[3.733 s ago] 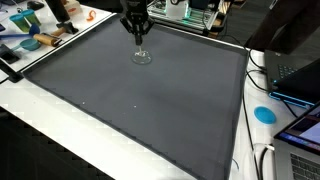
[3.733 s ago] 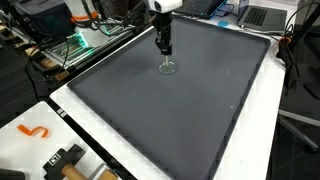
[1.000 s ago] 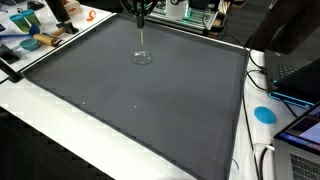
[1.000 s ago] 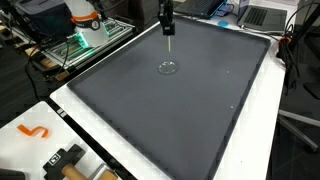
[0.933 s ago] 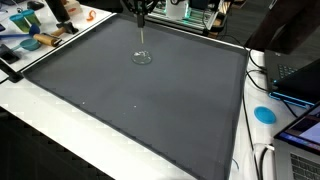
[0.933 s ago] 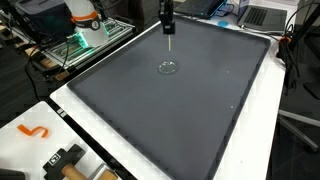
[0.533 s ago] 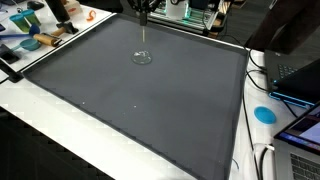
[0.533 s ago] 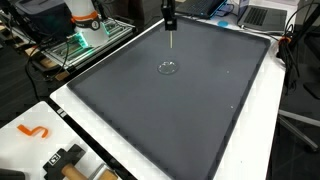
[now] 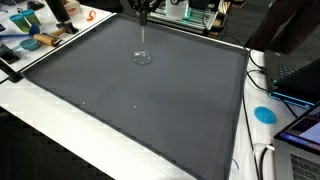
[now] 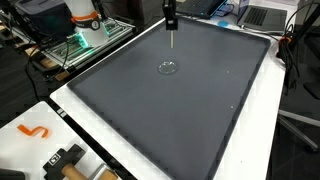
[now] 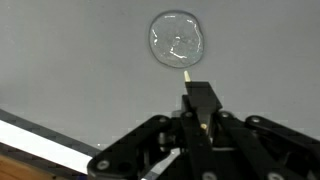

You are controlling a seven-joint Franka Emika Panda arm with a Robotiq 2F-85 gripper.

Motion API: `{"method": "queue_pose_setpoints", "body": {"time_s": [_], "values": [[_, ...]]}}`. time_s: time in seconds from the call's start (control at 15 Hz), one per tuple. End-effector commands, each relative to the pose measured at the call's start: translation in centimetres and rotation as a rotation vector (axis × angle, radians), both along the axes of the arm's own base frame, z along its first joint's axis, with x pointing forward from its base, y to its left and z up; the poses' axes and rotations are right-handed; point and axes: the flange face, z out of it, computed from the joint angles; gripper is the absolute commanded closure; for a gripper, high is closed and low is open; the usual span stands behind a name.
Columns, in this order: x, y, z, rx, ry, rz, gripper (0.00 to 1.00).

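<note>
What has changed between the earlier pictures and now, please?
The pincer has risen from close over the glass dish to well above it, lifting the thin stick it is shut on. The stick's lower end now hangs clear of the dish. The dish and the dark mat stayed where they were.

High overviews, wrist close-up, shared mat (image 9: 150, 105)

Claw (image 9: 143, 16) is clipped by the top edge in both exterior views, arm out of frame. It pinches a thin stick (image 11: 188, 74), too slim to identify, upper end buried between the fingers (image 11: 203, 100). Clear round piece (image 11: 177, 40): dish or lid, can't tell.
</note>
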Motion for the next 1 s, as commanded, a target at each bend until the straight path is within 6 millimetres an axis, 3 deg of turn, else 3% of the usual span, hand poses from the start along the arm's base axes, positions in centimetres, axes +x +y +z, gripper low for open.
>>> {"method": "queue_pose_setpoints", "body": {"time_s": [0.0,0.93], "values": [[-0.2,2.5,-0.3,-0.077,0.005,-0.015,0.97],[-0.4,9.2,-2.0,-0.299,-0.003,-0.060,0.97]]}}
